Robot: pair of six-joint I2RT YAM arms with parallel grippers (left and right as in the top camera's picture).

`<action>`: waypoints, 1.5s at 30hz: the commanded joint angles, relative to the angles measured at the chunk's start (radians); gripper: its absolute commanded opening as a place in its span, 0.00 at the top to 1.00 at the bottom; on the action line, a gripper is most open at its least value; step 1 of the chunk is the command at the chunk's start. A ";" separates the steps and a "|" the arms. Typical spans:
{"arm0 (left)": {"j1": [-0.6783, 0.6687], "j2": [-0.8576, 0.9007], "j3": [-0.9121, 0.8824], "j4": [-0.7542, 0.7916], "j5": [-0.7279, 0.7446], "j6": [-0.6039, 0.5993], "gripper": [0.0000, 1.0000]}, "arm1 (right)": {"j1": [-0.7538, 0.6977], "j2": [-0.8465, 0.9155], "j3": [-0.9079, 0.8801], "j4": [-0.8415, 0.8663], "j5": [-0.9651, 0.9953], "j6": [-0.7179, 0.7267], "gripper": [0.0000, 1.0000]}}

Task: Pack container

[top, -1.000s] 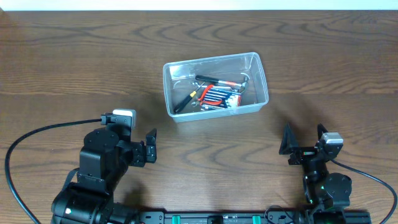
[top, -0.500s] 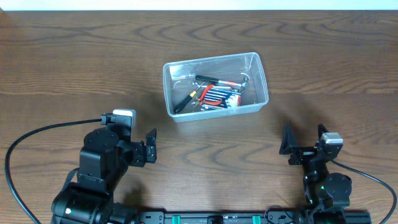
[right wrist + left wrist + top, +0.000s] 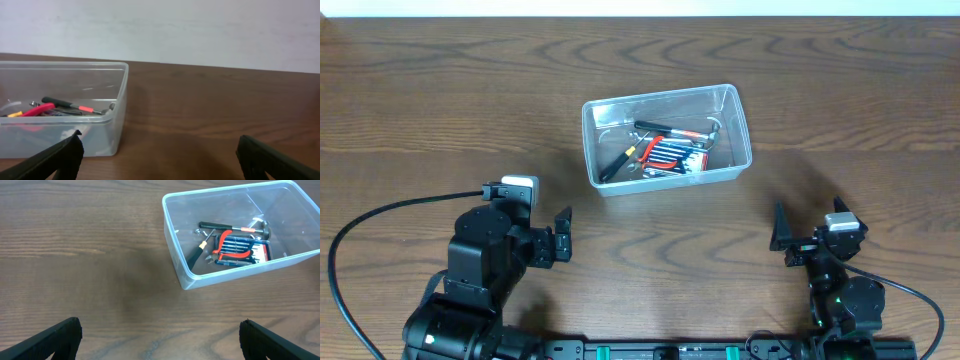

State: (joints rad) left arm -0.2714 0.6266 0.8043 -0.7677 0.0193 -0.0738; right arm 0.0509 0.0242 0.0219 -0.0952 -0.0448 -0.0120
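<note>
The container (image 3: pixel 603 187), a clear plastic bin, sits at the middle of the wooden table. It holds a small hammer (image 3: pixel 672 130), a screwdriver (image 3: pixel 618 160), red-handled pliers and a blue tool pack (image 3: pixel 672 158). It also shows in the left wrist view (image 3: pixel 176 245) and in the right wrist view (image 3: pixel 118 100). My left gripper (image 3: pixel 560 235) is open and empty, near the front, left of the bin; its fingers frame bare table (image 3: pixel 160 335). My right gripper (image 3: pixel 807 233) is open and empty, near the front, right of the bin (image 3: pixel 160 155).
A black cable (image 3: pixel 390 215) loops from the left arm over the table's left front. A white wall (image 3: pixel 200 30) stands behind the table's far edge.
The right arm's wrist has turned slightly in place. The left arm and the bin's contents have not moved.
</note>
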 commanded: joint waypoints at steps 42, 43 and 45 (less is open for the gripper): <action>0.148 -0.262 -0.416 0.366 0.015 0.090 0.02 | 0.008 0.002 -0.004 -0.002 0.011 -0.023 0.01; 0.154 -0.298 -0.451 0.401 0.015 0.137 0.01 | 0.008 0.002 -0.004 -0.002 0.011 -0.023 0.01; 0.167 -0.359 -0.513 0.464 0.014 0.242 0.02 | 0.008 0.002 -0.004 -0.002 0.011 -0.023 0.01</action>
State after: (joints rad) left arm -0.1230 0.3389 0.3511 -0.3496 0.0277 0.0216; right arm 0.0509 0.0254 0.0216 -0.0944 -0.0444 -0.0196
